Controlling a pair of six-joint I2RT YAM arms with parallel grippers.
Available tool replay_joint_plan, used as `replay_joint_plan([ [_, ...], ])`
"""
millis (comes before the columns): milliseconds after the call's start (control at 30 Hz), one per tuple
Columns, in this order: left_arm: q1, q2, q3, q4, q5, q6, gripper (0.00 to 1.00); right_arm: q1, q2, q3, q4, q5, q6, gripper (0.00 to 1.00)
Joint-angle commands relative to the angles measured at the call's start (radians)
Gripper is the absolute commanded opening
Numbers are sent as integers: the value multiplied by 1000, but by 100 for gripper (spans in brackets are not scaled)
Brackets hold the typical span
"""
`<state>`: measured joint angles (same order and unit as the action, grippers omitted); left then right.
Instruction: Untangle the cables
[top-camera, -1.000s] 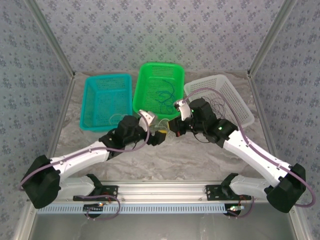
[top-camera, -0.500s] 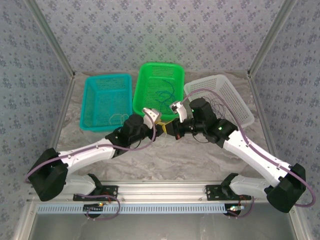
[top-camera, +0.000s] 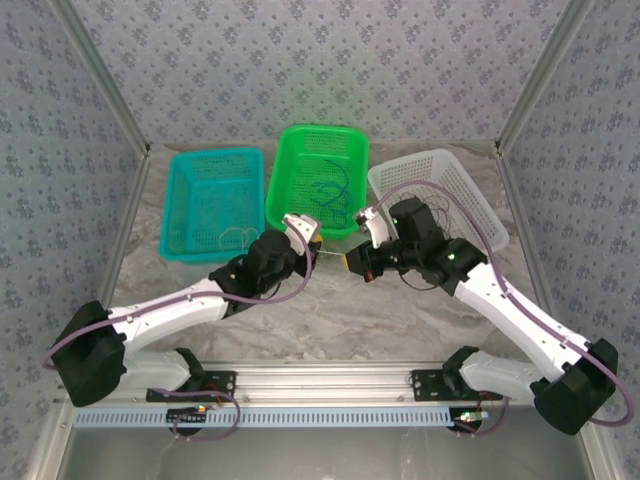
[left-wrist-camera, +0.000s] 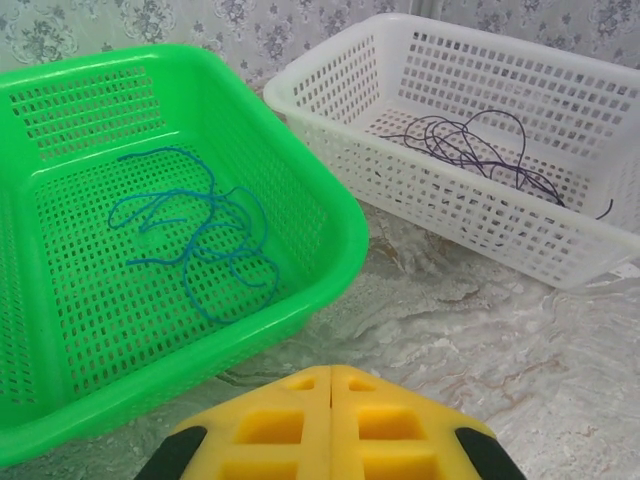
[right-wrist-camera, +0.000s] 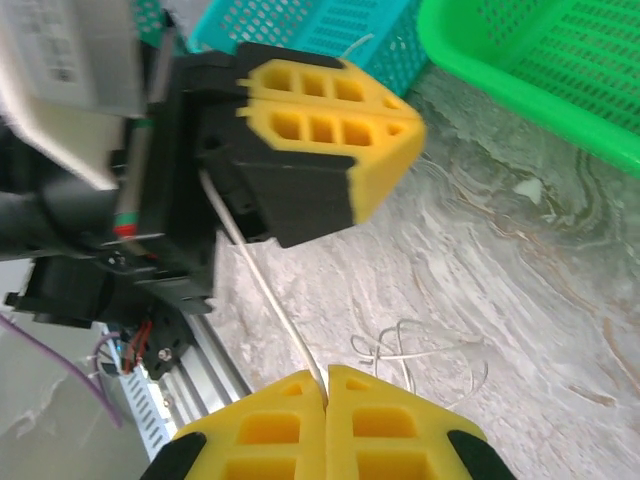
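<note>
Top external view: a gray bench (top-camera: 330, 320) carries three baskets in a row, a teal basket (top-camera: 215, 152), a green basket (top-camera: 322, 128) and a white basket (top-camera: 470, 195). Both arms meet in front of the green one. The left fingers (left-wrist-camera: 322, 400) are pressed tight together; I cannot tell if they hold anything. The right fingers (right-wrist-camera: 335, 400) are squeezed shut on the pale cable (right-wrist-camera: 260, 280), whose loops lie on the bench. The purple cable (left-wrist-camera: 470, 140) sits in the white basket. The blue cable (left-wrist-camera: 195, 235) sits in the green basket.
</note>
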<state>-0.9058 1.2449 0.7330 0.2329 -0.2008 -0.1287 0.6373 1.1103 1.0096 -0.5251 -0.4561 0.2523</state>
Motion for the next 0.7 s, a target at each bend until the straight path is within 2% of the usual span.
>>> replay_joint_plan([
  [0,36,-37,27,-57,-58,5,0,-27,28,22,-214,172,-33,0],
  [133,28,-30,44,-45,39,-19,0,-27,64,9,-189,211,-18,3],
  [167,27,-26,46,-43,51,-31,0,-26,65,-4,-159,220,-3,13],
  [200,25,-23,48,-43,56,-41,0,-26,62,-19,-127,214,5,17],
  [300,22,-19,52,-44,68,-71,0,-11,39,-75,-11,209,21,24],
  [367,21,-22,53,-39,86,-92,0,0,30,-109,54,227,29,37],
  [433,22,-22,62,-41,103,-108,0,11,31,-139,111,241,33,61],
  [533,21,-16,97,-76,135,-118,0,36,41,-179,198,224,15,74],
  [667,21,-3,136,-110,198,-126,0,88,63,-221,294,281,-13,87],
])
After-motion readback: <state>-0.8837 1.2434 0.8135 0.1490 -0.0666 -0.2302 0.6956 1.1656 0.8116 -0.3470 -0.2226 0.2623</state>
